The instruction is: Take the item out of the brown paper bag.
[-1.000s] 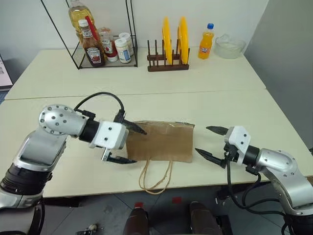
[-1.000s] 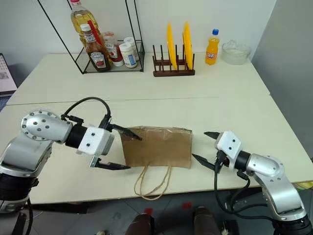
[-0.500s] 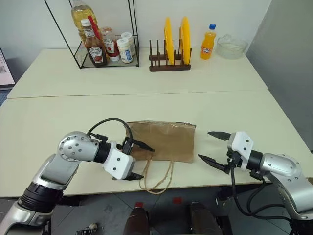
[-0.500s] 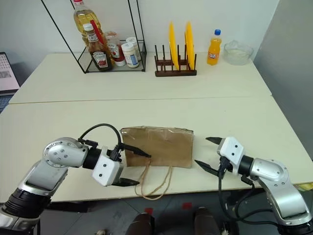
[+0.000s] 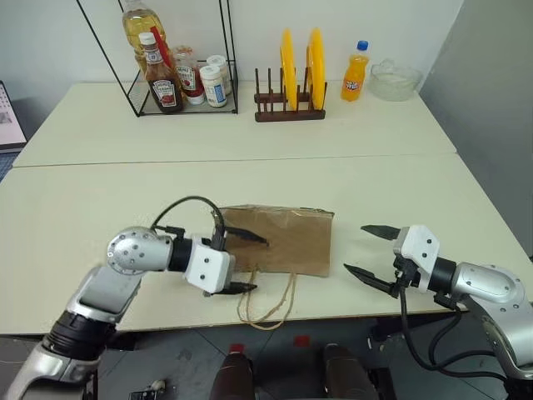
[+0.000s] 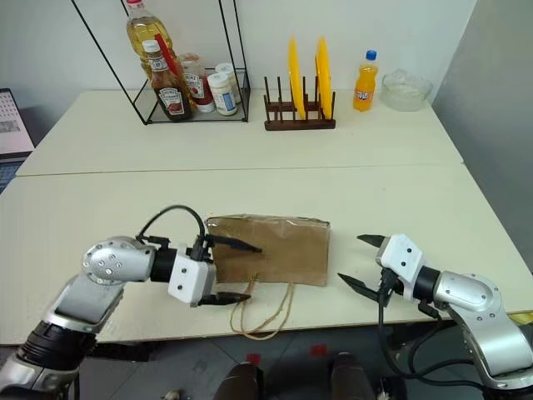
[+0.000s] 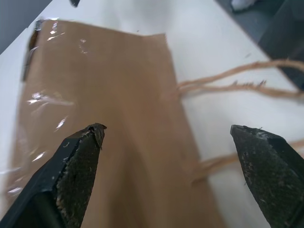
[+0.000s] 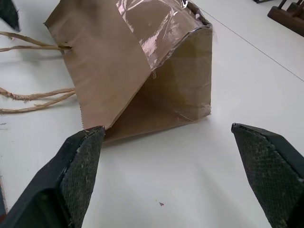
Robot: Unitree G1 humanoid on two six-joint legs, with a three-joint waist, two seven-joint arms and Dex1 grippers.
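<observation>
Lying flat on the bench near its front edge is the brown paper bag, cord handles trailing off toward me. Item itself not visible, I take it to be inside the bag; bag looks pretty flat, so can't tell where in it. In the right wrist view the side gusset gapes a little, tape glinting on top.

My left hand sits at the bag's left end, fingers wide apart, one finger over the paper, the other just off the front edge by the handle roots. Holding nothing. Can't tell if the upper finger touches the paper. My right hand is just beside the bag's right end, apart from it, fingers spread wide too, empty.

Step, as I judge it: approach, both hands bracketing the bag, nothing gripped yet. Next I'd need to pinch the mouth edge or a handle with the left, pin or lift the far end with the right, then open or tip the bag so the item slides out. Risk: thin paper slips or tears, the bag drags instead of opening.

Farther back: wire rack with ketchup bottle, plate rack, orange soda bottle, glass bowl.
</observation>
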